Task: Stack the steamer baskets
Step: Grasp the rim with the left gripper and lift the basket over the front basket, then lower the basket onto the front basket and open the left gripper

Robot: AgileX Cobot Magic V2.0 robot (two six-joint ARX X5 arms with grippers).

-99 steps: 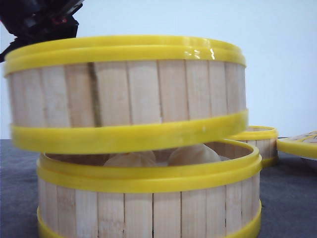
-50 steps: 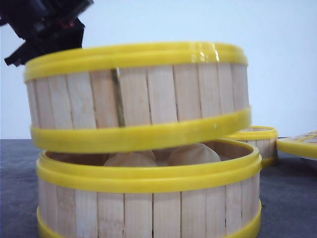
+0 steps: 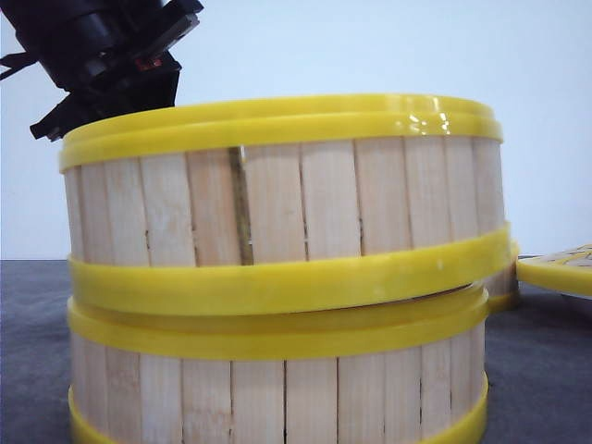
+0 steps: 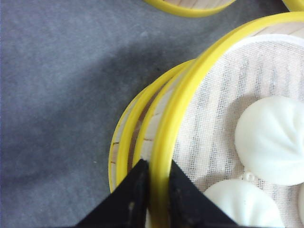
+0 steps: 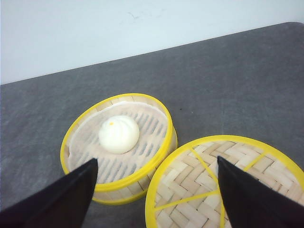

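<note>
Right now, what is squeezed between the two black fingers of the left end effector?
The yellow top rim of the upper steamer basket, pinched by the left end effector, as the left wrist view shows.

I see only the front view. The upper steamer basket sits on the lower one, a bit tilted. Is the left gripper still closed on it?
Observer: Yes. In the left wrist view the left gripper pinches the top rim of the upper steamer basket, one finger inside, one outside.
Operator: Is something inside this basket?
Observer: White buns lie on its cloth liner; at least two show.
Operator: Where is the third basket?
Observer: The right wrist view shows the third steamer basket on the gray table, holding one bun, beside the woven lid.
Operator: And the right gripper?
Observer: The right gripper is open, holding nothing.
</note>
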